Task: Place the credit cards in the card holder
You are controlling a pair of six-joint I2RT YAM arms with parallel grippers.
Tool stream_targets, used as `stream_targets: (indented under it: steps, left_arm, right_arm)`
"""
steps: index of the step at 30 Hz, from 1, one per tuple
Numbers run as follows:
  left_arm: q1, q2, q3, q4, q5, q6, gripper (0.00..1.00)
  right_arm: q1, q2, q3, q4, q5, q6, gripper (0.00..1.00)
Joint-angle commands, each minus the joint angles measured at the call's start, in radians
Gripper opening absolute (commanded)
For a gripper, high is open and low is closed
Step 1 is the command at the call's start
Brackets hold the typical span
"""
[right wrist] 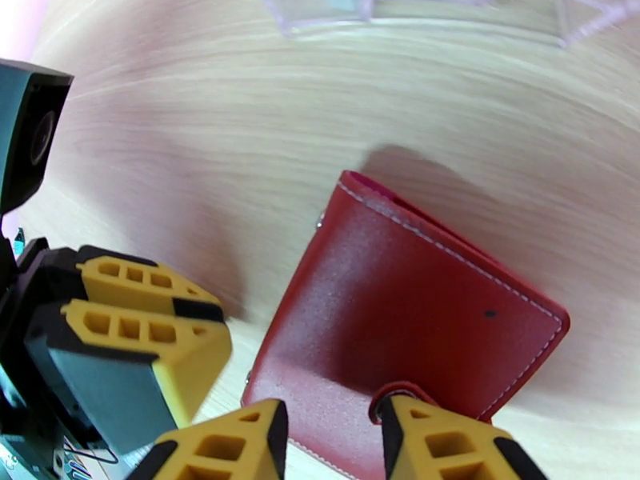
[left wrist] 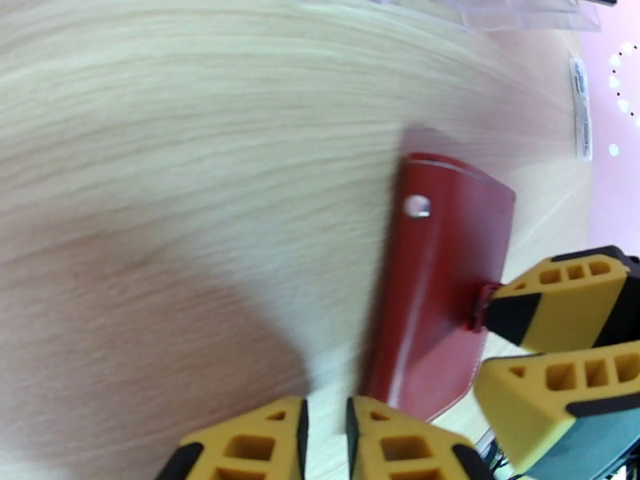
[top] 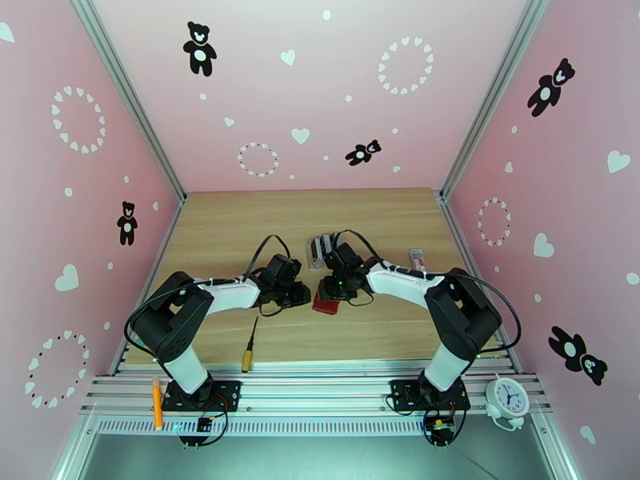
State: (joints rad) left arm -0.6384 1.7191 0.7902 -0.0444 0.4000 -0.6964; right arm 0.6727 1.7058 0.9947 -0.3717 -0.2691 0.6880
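The folded card holder [right wrist: 416, 314] lies on the table [right wrist: 200, 114] just ahead of the right gripper [right wrist: 330, 414], whose jaws are spread across its near edge, with the snap tab [right wrist: 392, 392] touching one finger. The left gripper [left wrist: 326, 414], just beside the holder, is a sliver apart and empty.

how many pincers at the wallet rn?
2. Left pincer just left of the wallet; right pincer at its tab, jaws apart.
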Motion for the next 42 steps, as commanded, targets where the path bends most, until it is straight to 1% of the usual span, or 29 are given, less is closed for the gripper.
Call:
stream_targets:
  steps: [1,5,13,16,19,23,29,42]
  left_arm:
    - [-0.006,0.005,0.018,-0.021,-0.011,0.014,0.23]
    - [-0.006,-0.002,0.018,-0.024,-0.008,0.014,0.23]
    - [-0.007,-0.018,0.018,-0.043,-0.015,0.027,0.23]
    - [-0.006,-0.028,0.053,-0.081,-0.04,0.049,0.23]
    - [-0.003,-0.037,0.068,-0.118,-0.065,0.074,0.23]
    - [0.009,-0.051,0.08,-0.145,-0.08,0.09,0.24]
    - [0.03,-0.068,0.081,-0.16,-0.085,0.1,0.24]
    - [0.044,-0.066,0.064,-0.135,-0.076,0.092,0.24]
  right_arm:
    - [-0.005,-0.043,0.039,-0.067,0.027,-0.011,0.38]
    - [-0.007,-0.066,0.05,-0.088,0.045,-0.02,0.38]
    - [-0.025,-0.085,0.047,-0.191,0.169,-0.059,0.39]
    - [-0.029,-0.08,0.029,-0.192,0.192,-0.061,0.43]
    - [-0.029,-0.064,0.015,-0.174,0.188,-0.058,0.48]
    - [-0.03,-0.035,0.013,-0.153,0.174,-0.056,0.49]
    - [-0.03,-0.011,0.021,-0.138,0.159,-0.057,0.49]
    - [-0.03,0.038,0.038,-0.112,0.13,-0.061,0.49]
